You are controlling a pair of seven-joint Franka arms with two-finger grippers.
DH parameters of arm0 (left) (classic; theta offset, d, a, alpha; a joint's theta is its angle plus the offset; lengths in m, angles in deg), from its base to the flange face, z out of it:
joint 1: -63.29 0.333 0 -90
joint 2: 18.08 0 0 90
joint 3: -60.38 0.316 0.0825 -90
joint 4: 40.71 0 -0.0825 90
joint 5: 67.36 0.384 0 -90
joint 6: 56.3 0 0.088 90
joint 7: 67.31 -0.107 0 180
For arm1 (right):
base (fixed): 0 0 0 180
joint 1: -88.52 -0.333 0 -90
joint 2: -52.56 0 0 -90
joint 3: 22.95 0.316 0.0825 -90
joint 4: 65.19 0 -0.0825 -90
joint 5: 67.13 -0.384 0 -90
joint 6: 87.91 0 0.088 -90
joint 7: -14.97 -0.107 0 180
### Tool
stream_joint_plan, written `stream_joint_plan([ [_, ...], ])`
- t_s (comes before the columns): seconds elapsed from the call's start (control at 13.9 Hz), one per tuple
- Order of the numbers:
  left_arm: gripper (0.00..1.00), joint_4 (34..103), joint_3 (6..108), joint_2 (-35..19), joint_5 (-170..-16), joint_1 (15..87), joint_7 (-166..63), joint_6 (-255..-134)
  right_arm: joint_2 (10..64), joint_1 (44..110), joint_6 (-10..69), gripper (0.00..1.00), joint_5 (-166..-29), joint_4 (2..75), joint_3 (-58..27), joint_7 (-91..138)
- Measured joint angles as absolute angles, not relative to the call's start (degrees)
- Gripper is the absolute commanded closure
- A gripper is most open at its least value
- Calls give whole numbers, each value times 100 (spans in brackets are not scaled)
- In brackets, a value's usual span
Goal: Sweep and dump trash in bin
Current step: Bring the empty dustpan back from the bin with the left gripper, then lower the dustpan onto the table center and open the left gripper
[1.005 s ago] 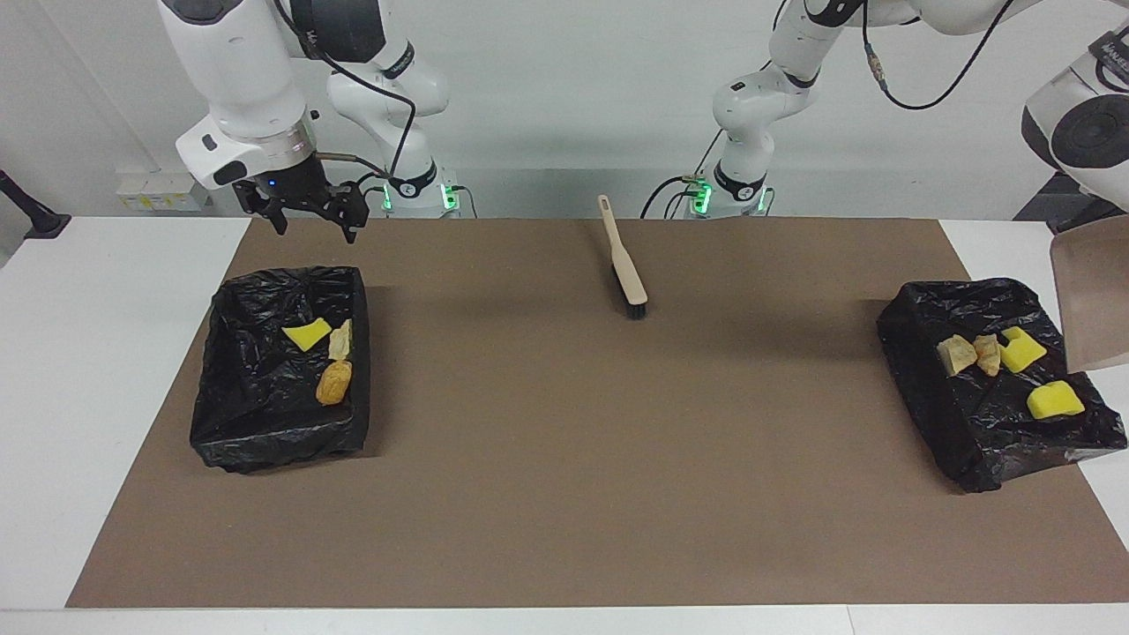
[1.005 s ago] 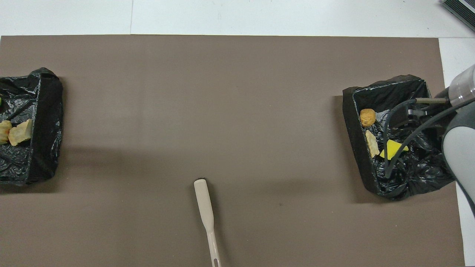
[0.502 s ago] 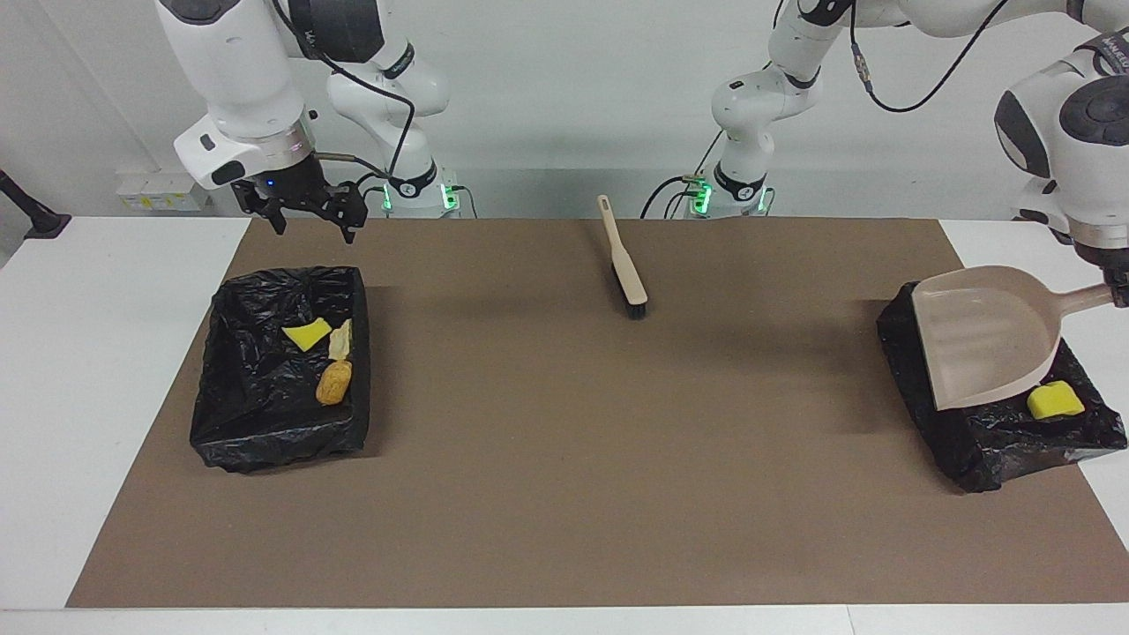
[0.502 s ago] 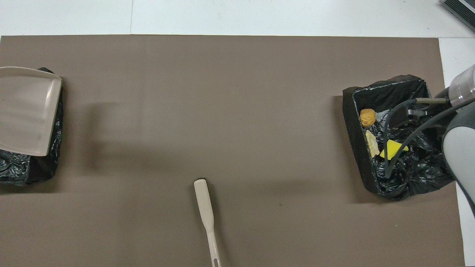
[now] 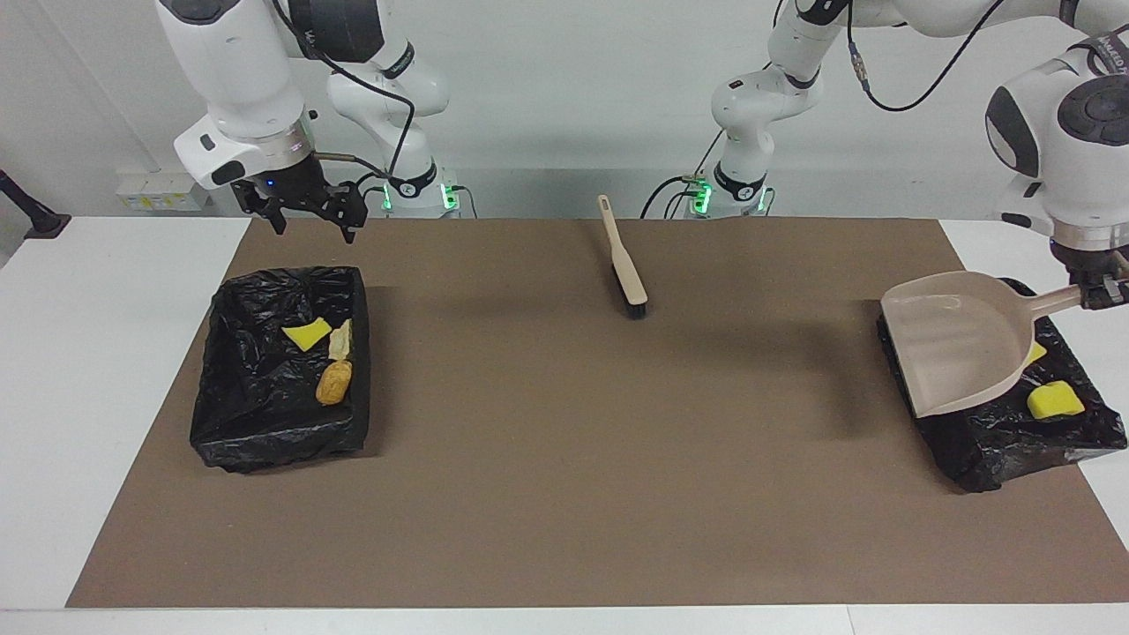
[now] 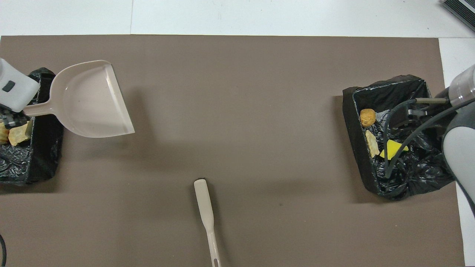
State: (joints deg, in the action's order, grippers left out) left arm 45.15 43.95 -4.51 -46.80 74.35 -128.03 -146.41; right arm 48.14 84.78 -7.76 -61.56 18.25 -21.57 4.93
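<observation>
Trash (image 5: 1055, 400) is lying in both lined bins (image 5: 1014, 437), none on the counter (image 5: 564, 459).

Your left tool (image 5: 1098, 291) is gripping the empty dustpan (image 5: 957, 348) over the mat beside one bin; keep it level while lowering it. Your right tool (image 5: 304, 207), fingers parted, is waiting above the other bin (image 5: 265, 423).

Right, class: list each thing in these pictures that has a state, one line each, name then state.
Dustpan: empty, held up over the mat beside the bin at the left arm's end.
Left gripper: shut on the dustpan handle.
Right gripper: waiting above its bin.
Brush: lying flat on the mat, untouched.
Bin by left arm: holds scraps.
Bin by right arm: holds three scraps.
</observation>
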Motion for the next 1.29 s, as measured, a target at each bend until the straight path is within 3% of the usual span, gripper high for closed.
stream_joint_plan([
  [0.57,100,5113,4375,-443,-5824,6065,-8780,-14732,4814,8478,-776,0,-6156,1825,-2157,493],
  [0.93,100,5711,4370,-388,-6343,5242,-6633,-15922,4814,8478,-776,0,-6156,1825,-2157,493],
  [1.29,100,6168,4377,-112,-6623,4947,-5292,-17255,4814,8478,-776,0,-6156,1825,-2157,493],
])
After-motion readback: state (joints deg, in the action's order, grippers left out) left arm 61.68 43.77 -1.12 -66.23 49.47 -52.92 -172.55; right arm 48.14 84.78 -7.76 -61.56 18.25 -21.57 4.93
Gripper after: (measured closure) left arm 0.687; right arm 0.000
